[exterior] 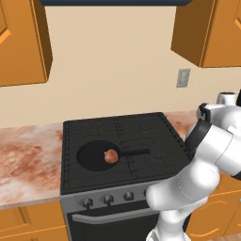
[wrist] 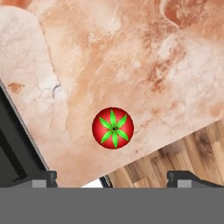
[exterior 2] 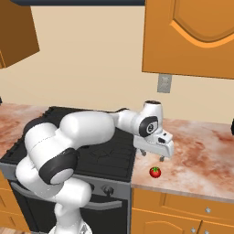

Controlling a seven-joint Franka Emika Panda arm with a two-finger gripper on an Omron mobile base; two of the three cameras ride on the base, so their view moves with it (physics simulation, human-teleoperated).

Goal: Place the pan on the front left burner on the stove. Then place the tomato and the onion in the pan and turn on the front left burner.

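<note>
The black pan (exterior: 94, 157) lies on the front left burner (exterior: 75, 175) of the stove (exterior: 141, 127), its handle pointing right. The brownish-pink onion (exterior: 111, 156) rests inside the pan. The red tomato (exterior 2: 155, 172) with its green stem sits on the marbled counter (exterior 2: 196, 155) right of the stove, close to the front edge. My gripper (exterior 2: 152, 156) hangs open a little above and behind the tomato, nothing between its fingers. In the hand view the tomato (wrist: 113, 127) lies centred ahead of the gripper (wrist: 112, 177), between the two fingertips (wrist: 43, 177).
The stove's dark knobs (exterior: 108, 199) line its grey front panel. Orange wall cabinets (exterior 2: 192, 36) hang overhead and a wall outlet (exterior 2: 164, 83) is behind the counter. Past the counter's front edge, beside the tomato, the wooden floor (wrist: 183, 148) shows.
</note>
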